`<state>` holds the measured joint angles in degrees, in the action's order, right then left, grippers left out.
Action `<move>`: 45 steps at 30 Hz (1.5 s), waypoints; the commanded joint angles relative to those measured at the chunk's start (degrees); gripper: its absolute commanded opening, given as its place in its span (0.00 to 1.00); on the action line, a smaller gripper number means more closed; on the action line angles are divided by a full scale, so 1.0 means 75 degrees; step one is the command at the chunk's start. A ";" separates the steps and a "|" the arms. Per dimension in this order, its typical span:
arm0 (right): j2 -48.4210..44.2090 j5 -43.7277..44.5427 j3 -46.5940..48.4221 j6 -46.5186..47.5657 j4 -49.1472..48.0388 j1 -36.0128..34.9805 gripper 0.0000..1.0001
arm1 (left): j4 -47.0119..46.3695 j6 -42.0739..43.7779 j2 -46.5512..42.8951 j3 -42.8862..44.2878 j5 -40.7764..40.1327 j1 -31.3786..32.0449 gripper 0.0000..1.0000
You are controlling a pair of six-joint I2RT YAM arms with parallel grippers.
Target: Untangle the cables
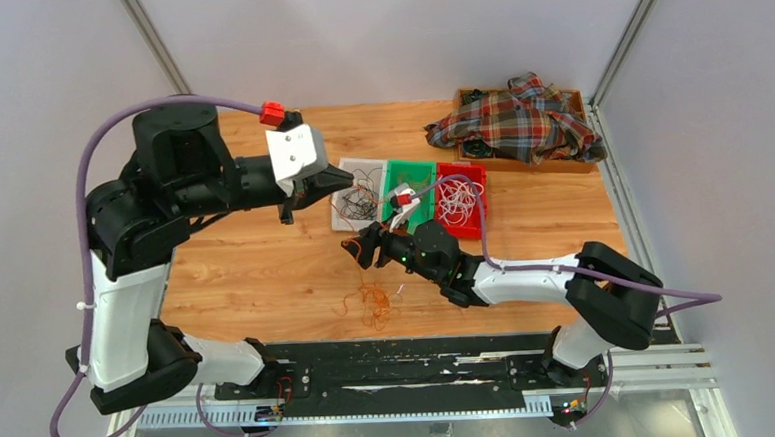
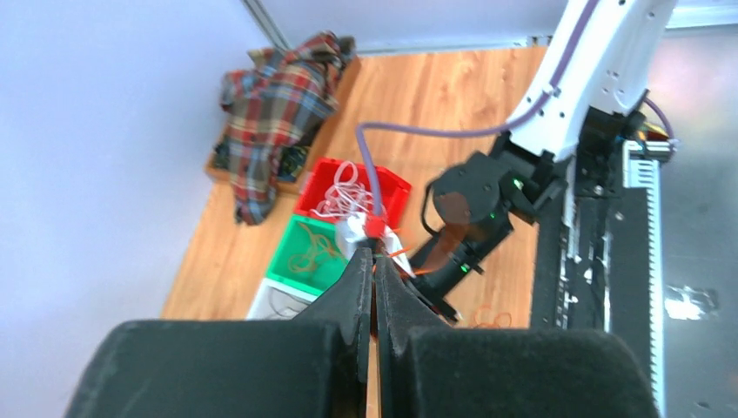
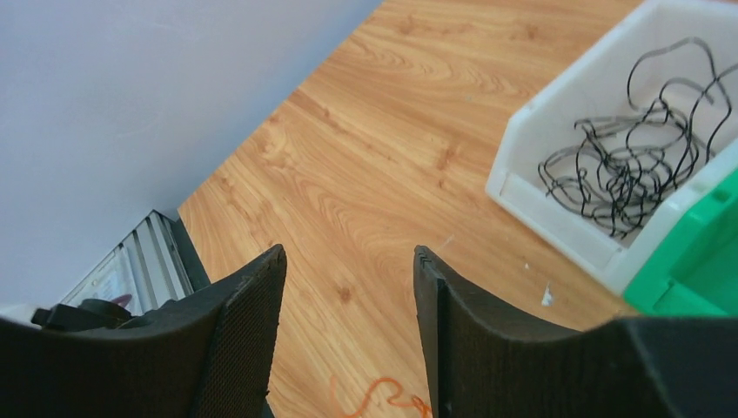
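Wooden table [image 1: 266,275], two arms reaching over it. Far beyond the right gripper [image 3: 348,261], at the back corner, a wooden tray [image 1: 577,96] under a heaped plaid shirt [image 1: 519,121]. Three bins stand in a row touching each other just ahead of both grippers: white bin [image 3: 557,218] right under the left gripper's [image 2: 374,257] tip, green bin [image 1: 391,170] next, red bin [image 1: 480,189] furthest along. Left gripper clenched, fingers pressed flat together, an orange strand pinched between their tips; hangs raised above the white bin. Right gripper low over bare table just short of the white bin, jaws apart, nothing between them. Cables sorted in part: black cables [image 3: 627,174] loose in the white bin, ahead and to the right of the right fingers; orange ones [image 2: 309,248] in the green bin; white ones [image 1: 455,203] in the red bin. Orange tangle [image 1: 368,302] lies on the table behind the right gripper, toward the arm bases; one orange strand [image 3: 383,396] shows below the right jaws.
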<state>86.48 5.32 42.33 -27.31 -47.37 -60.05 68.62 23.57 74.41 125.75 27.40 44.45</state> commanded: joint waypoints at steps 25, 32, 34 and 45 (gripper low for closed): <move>-0.1629 -0.0128 -0.1412 0.0613 -0.0388 0.0103 0.61 | -0.0365 0.2412 0.0744 0.1830 -0.2055 0.0094 0.00; -0.1091 -0.0850 -0.0750 0.1495 -0.0454 -0.0091 0.63 | -0.0489 0.2547 0.0866 0.2120 -0.2184 0.0201 0.01; -0.0702 -0.0736 -0.0498 0.1634 -0.0514 -0.0114 0.63 | -0.0495 0.2586 0.0882 0.2189 -0.2220 0.0214 0.00; 0.1166 -0.0559 0.0541 0.1398 -0.0599 -0.0149 0.56 | -0.0906 0.2683 0.0796 0.2262 -0.2481 0.0244 0.00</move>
<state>92.84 1.08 44.25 -16.23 -50.59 -60.38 65.41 42.33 81.06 140.94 10.68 45.63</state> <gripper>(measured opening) 0.574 0.015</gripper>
